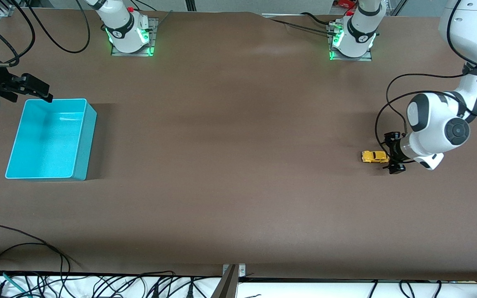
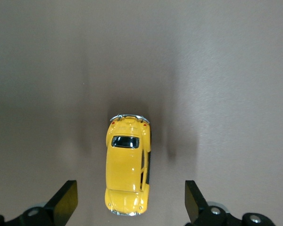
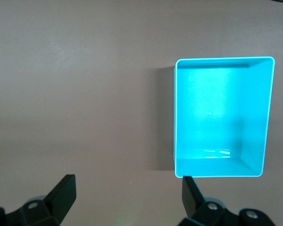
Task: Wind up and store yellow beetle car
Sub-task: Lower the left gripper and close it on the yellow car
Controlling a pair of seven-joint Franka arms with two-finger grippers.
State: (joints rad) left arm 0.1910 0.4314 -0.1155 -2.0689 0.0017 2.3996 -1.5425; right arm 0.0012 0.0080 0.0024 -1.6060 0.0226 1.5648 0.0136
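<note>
your left gripper sits low at the left arm's end of the table, jaws spread wide with nothing in them, right at one end of the car. in the left wrist view the two fingertips stand either side of the car's near end, apart from its flanks, so you have the car lined up between them but not yet gripped. the car rests on its wheels on bare table, near the left arm's edge and well apart from the bin.

your right gripper hangs wide and empty at the right arm's end, over the bin's edge farthest from the front camera; that arm waits. the bin looks empty in the right wrist view.

you are at the first step as i read it: taking hold of the car, with winding and storing both not yet done. the next move calls for easing the left gripper forward a little so the fingers cover the body's middle, then closing squarely on its sides. keep the wheels on the table, since the wind-up likely means dragging it backward. the body is small, rounded and glossy, so an off-centre pinch could squirt it out. afterwards it must cross the whole table to the bin.
</note>
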